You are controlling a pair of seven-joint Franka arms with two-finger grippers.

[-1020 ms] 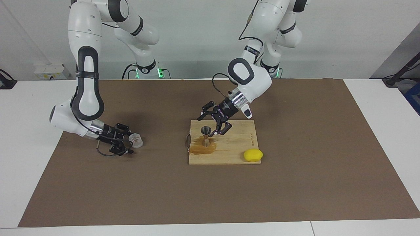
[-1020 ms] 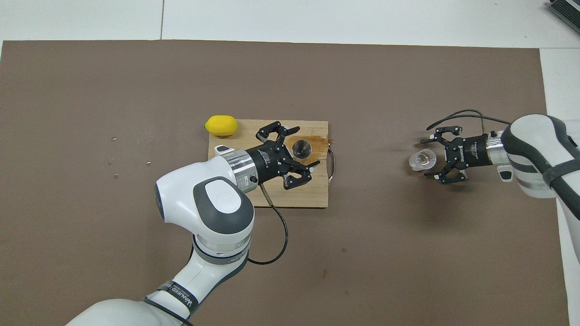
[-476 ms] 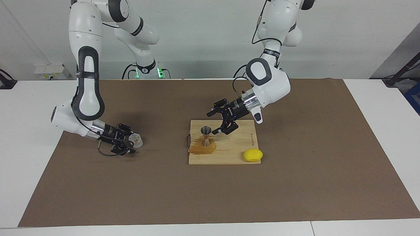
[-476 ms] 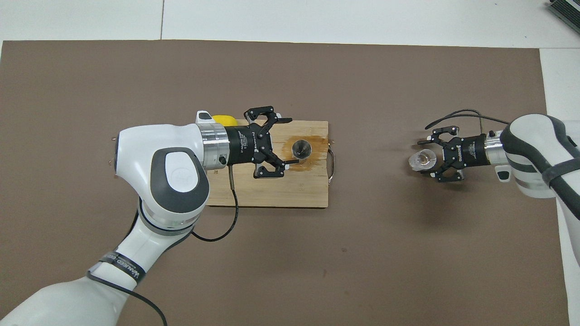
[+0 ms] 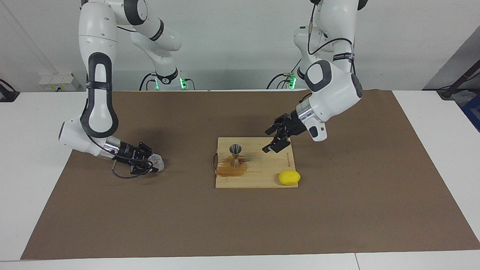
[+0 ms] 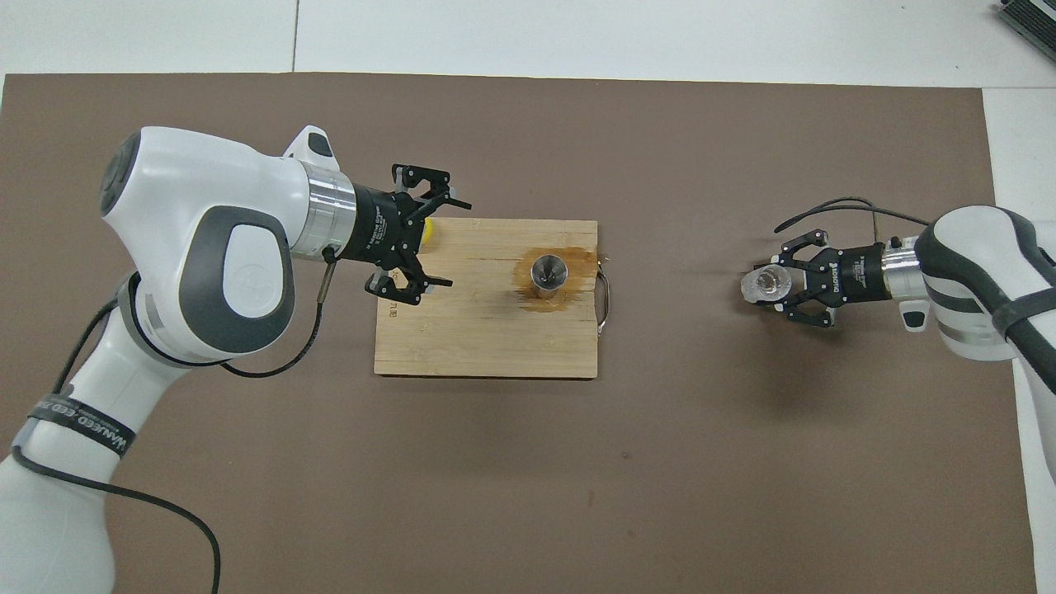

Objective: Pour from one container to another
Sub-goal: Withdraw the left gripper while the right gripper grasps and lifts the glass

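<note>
Closing in on the clear glass cup (image 5: 157, 162), the right gripper (image 5: 147, 164) sits low on the brown mat (image 5: 240, 225) toward the right arm's end of the desk (image 5: 33, 123), its fingers narrowed around the cup's sides; whether they are truly pinching it, I cannot tell. Well apart from it, the metal jigger (image 5: 235, 154) stands upright on the wooden cutting board (image 5: 262, 176) in a brownish wet stain (image 5: 232, 170), so some liquid looks already spilled. Over the board's edge toward the left arm's end hangs the left gripper (image 5: 276, 140), fingers spread wide, holding nothing, clear of the jigger. By my reading, the job now is a firm, level grasp: squeeze the cup at mid-height and lift it straight, since the jigger's mouth is a small target. A yellow lemon (image 5: 289, 177) rests at the board's corner. White desk shows around the mat, with a pale wall beyond.
</note>
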